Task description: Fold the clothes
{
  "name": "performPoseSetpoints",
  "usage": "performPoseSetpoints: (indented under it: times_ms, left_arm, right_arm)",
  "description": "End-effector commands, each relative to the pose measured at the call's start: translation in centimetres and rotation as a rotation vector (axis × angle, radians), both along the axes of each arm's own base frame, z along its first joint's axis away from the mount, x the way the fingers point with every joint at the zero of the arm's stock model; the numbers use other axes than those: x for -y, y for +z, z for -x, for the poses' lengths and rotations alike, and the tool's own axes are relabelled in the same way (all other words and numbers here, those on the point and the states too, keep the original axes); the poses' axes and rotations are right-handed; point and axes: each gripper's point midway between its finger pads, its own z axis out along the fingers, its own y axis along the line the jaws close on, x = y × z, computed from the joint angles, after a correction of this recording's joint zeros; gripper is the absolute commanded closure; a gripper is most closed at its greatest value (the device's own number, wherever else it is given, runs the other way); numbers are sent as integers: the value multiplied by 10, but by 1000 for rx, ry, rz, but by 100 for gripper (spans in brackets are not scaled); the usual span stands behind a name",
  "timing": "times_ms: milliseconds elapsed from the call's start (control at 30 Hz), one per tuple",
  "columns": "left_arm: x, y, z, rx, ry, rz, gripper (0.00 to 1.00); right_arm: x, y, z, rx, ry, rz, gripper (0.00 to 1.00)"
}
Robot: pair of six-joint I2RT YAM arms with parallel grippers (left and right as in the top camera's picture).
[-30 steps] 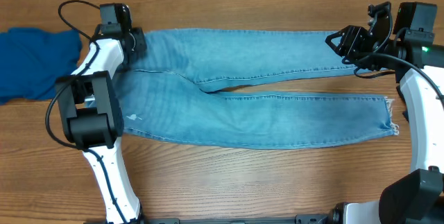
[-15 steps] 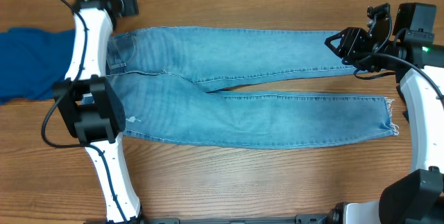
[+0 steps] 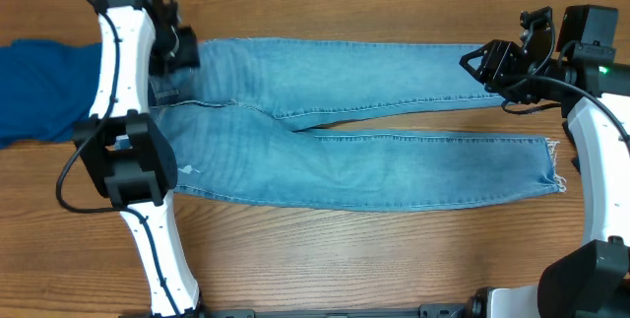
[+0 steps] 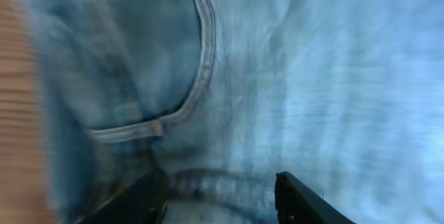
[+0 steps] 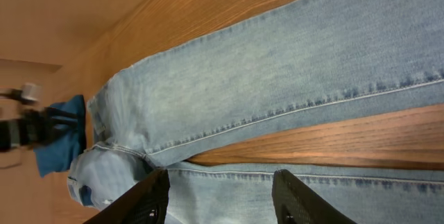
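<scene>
Left gripper (image 3: 182,50) of mine hangs over the waist end of the jeans (image 3: 345,170), near the far corner of the waistband, and a blue garment (image 3: 39,87) lies on the table (image 3: 345,259) just to its left, at the table's edge. In my left wrist view the picture is blurred, but I see this gripper (image 4: 218,203) with its two dark fingers (image 4: 305,200) spread apart, pale denim (image 4: 312,78) filling the gap between them and a curved pocket seam (image 4: 201,64) just ahead; I cannot tell whether the fingertips touch the cloth. A strip of wood (image 4: 14,113) shows at the left of that view. The jeans lie flat, waist to the left and both legs stretched out to the right. The far leg runs along the back of the table, the near leg ends in a frayed hem (image 3: 551,165), and a thin wedge of bare wood opens between the two legs from the crotch rightward. My right gripper (image 3: 477,62) sits at the end of the far leg, over its hem. From my right wrist view this gripper (image 5: 222,203) is also spread, its fingers (image 5: 142,200) apart with nothing between them, raised above the cloth. That camera looks back along the legs (image 5: 277,71) to the waist, with the blue garment (image 5: 59,148) small beyond it and the tabletop (image 5: 104,16) beside.
</scene>
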Motion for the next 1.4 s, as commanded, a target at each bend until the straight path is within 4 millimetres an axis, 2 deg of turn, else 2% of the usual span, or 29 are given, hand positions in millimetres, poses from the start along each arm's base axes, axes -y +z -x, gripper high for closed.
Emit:
performPoseSetpoints:
  times_ms: [0,200,333,500,667,833,900,1000,1133,1200,1267,1367]
  left_arm:
    - [19,-60,16,-87,0,39,46]
    - [21,-95,10,-30,-5,38,45]
    - [17,-108,-8,58,-4,16,45]
    - [8,-111,-48,221,5,-20,45]
    - [-4,-97,-78,354,36,-28,46]
    - [-24,-68,-105,473,71,-39,47]
    - [-30,-50,-115,510,77,-33,47]
    - [-38,-12,-127,550,83,-39,47]
    - [-46,49,-130,567,42,-72,44]
    - [-45,84,-123,562,15,-86,43]
    - [-42,111,-108,530,13,-81,43]
    - [-27,135,-68,426,-3,-47,43]
  right_arm:
    - [0,22,1,59,2,-3,48]
    - [0,22,1,59,2,-3,48]
    - [0,22,0,60,2,-3,48]
    - [0,22,1,59,2,-4,48]
    - [0,22,1,59,2,-4,49]
    - [-2,22,1,59,7,-10,49]
    - [-2,22,2,56,8,-14,49]
    - [-2,21,3,50,8,-14,49]
    - [0,19,4,45,8,5,48]
    - [2,17,4,52,19,36,47]
    - [3,15,6,49,26,50,47]
    - [8,10,8,26,12,76,44]
